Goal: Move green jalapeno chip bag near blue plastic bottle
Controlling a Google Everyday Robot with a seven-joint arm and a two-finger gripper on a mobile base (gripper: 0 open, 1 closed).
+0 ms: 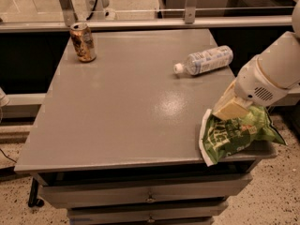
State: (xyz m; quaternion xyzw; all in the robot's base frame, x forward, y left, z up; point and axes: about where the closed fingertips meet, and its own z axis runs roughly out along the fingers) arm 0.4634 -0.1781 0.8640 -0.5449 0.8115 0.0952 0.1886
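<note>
Now | camera view | gripper (230, 109) at the worktop's (126, 102) front right corner, jaws closed on the top edge of the green jalapeno chip bag (236, 135), which overhangs that corner | blue plastic bottle (206, 60) lies by the right edge, farther back; grip likely for carrying the bag there.
</note>
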